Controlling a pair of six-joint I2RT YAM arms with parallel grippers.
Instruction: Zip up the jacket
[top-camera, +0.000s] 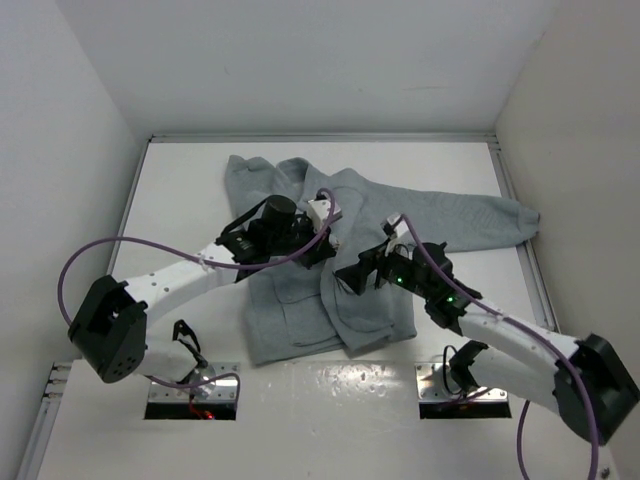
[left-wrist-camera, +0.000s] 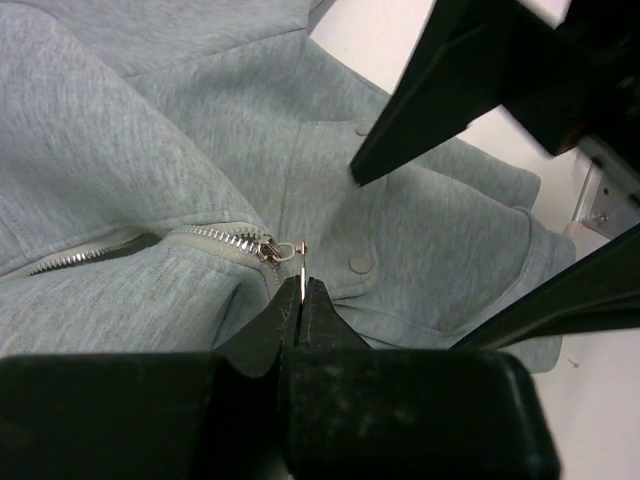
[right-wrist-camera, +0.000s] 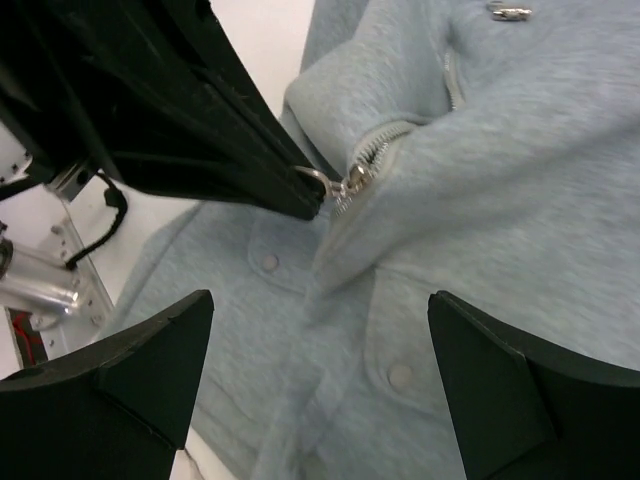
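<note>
Top external view shows us the jacket (top-camera: 290, 320) spread out near the middle of the white table (top-camera: 180, 200), with one sleeve stretched toward the right wall. We see our left gripper (top-camera: 322, 243) over the front of the jacket, and our right gripper (top-camera: 352, 275) just beside it, a little nearer to the arm bases. In the left wrist view, the jaws of the left gripper are pressed together with no gap, and they pinch the thin metal zipper pull (left-wrist-camera: 301, 268). The slider (left-wrist-camera: 268, 250) sits at the end of a line of zipper teeth. In the right wrist view, the jaws of the right gripper stand wide apart and hold nothing. They are over the grey fabric, below the slider, near a pocket flap with a snap button (right-wrist-camera: 399, 376). We cannot tell if they touch the cloth.
</note>
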